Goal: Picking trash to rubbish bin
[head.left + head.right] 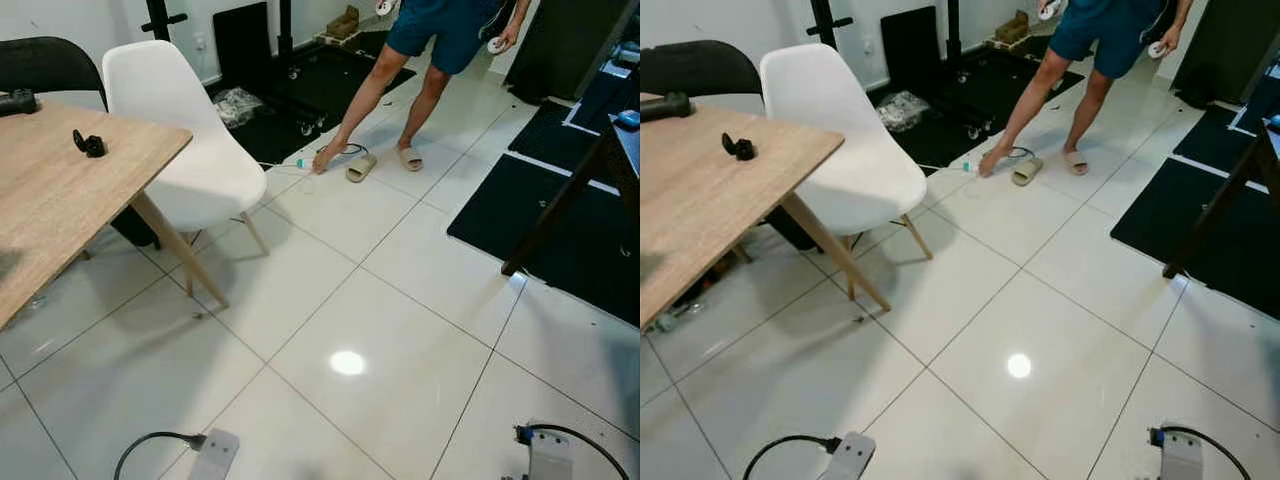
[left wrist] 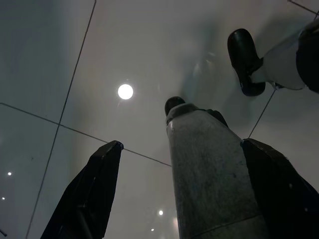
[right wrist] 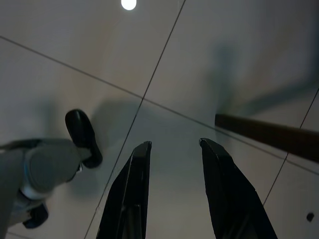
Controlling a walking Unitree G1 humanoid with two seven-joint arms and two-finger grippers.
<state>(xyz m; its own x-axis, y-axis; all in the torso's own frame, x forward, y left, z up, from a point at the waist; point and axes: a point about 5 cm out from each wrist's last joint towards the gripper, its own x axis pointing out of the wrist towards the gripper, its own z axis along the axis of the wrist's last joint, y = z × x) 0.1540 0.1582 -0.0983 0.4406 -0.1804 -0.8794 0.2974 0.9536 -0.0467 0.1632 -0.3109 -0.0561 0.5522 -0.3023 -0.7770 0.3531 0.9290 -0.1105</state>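
White tiled floor (image 1: 380,290) fills the frame; wooden counter (image 1: 60,190) at left edge with white chair (image 1: 190,150) beside it, black mats (image 1: 560,220) at right. Person's legs (image 1: 395,80) at upper centre, loose sandal (image 1: 361,167) and small trash (image 1: 303,165) by the feet. Left pincer (image 2: 182,149) open wide, right pincer (image 3: 174,149) open, both empty above the floor.

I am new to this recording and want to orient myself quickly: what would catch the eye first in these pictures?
First, the white chair on the left, tucked beside the wooden table, which carries a small black object. Far ahead, a person stands on the pale tiles with one foot out of a beige slipper. Both pincers, left and right, hang open over bare floor.
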